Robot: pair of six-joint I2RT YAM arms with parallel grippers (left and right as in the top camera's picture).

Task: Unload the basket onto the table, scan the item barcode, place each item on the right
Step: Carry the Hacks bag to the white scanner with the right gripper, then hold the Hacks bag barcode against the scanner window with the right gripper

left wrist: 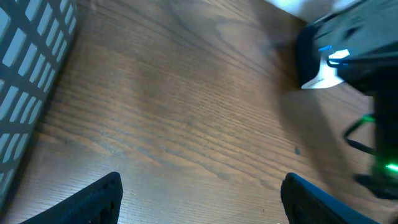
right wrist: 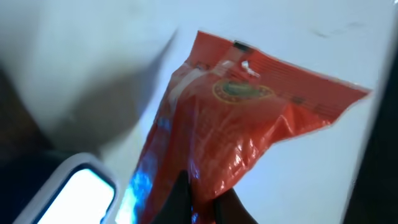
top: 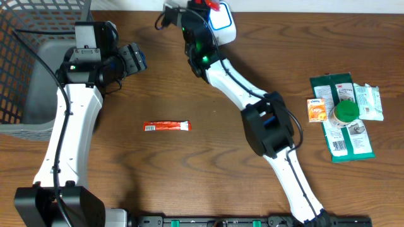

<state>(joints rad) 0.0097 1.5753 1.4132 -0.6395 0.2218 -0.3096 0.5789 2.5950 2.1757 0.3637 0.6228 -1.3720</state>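
Scanning looks underway: right hand (right wrist: 202,199) is clamped on the red packet (right wrist: 249,118), held just beside the scanner (right wrist: 74,190) at the far edge of the desk (top: 189,82); left hand (left wrist: 202,196) hovers empty, fingers apart; whether the barcode has registered cannot be told.

bright even overhead light; wrist views blurred, glare on the red packet (right wrist: 242,118).

Red packet (right wrist: 249,118), brown wood-grain table (top: 189,176)
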